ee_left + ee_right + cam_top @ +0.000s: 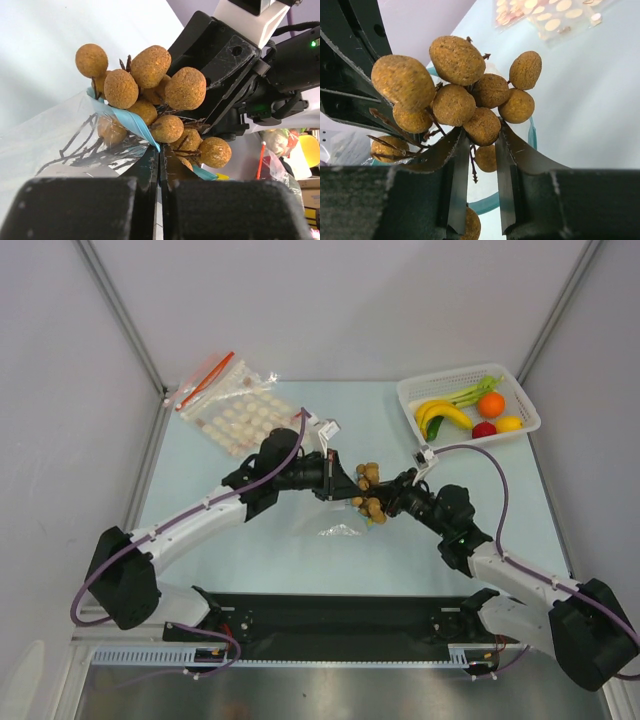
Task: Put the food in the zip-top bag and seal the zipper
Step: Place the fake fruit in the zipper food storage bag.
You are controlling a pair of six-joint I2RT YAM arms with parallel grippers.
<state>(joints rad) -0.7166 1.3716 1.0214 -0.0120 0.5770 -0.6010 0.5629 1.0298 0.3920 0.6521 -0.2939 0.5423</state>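
The bunch of tan-brown round fruits point(368, 490) hangs in the air between my two grippers at the middle of the table. My right gripper point(482, 134) is shut on one fruit of the bunch point(482, 125) and holds it at the bag's mouth. My left gripper point(161, 150) is shut on the light blue-teal zipper strip point(132, 124) of the small clear bag point(60, 140), holding it up. The bag point(340, 530) droops below the grippers. Some fruits and stems lie inside the bag's opening, others above it. A small red round fruit point(484, 429) sits in the basket.
A white basket point(440, 388) at the back right holds bananas point(442, 415), an orange point(491, 404), a lemon point(509, 424) and a green stalk. At the back left lies a clear bag of white discs point(243, 420) with a red strip point(205, 382).
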